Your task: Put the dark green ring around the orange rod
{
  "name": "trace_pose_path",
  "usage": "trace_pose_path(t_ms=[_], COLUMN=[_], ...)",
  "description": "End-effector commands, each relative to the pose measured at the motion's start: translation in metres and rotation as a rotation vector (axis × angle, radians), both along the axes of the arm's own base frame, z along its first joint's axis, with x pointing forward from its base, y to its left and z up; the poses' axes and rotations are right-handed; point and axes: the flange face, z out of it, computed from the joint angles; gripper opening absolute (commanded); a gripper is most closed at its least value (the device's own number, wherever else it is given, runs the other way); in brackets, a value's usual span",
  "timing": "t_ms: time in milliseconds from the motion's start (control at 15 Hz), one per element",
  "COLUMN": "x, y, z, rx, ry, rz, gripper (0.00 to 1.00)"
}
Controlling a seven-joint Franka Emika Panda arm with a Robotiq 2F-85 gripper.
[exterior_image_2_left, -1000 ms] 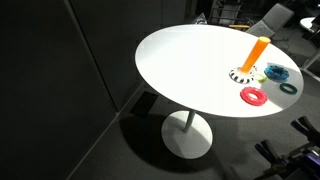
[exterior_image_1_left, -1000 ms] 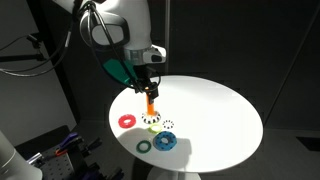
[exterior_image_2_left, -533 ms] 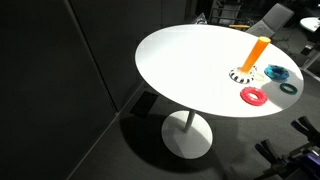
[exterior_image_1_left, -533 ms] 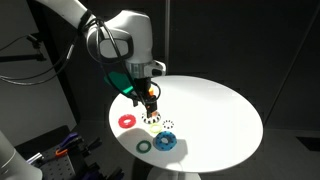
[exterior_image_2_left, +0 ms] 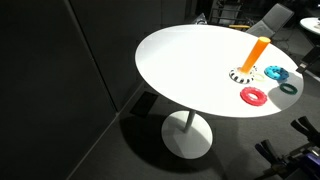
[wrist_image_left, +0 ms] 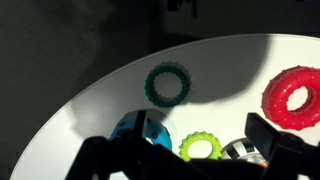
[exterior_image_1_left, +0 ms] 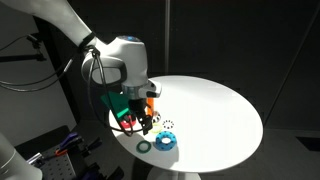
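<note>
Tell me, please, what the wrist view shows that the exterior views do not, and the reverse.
Only the wrist view shows the toothed outer edge of the small flat dark green ring. Only the exterior views show the upright orange rod, the white robot arm and the table's pedestal. Both show the dark green ring, the red ring, the bright blue ring and the round white table.
</note>
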Motion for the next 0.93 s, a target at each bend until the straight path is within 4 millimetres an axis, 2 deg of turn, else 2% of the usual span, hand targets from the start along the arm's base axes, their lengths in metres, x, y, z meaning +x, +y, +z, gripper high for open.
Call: trace_pose_path(t_ms=[0,200,667,867], x=[-0.005,-0.005,-0.006,-0.001], y=[-0.002,-0.003,0.002,0.000], z=[-0.018,-0.028,-0.029,-0.037], rx=[0.005,0.007,0.003,-0.005], ry=[-0.014,-0.003,0.018,0.033], rz=[-0.014,-0.023,-0.021,-0.033], gripper=[1.00,1.00,1.00,1.00])
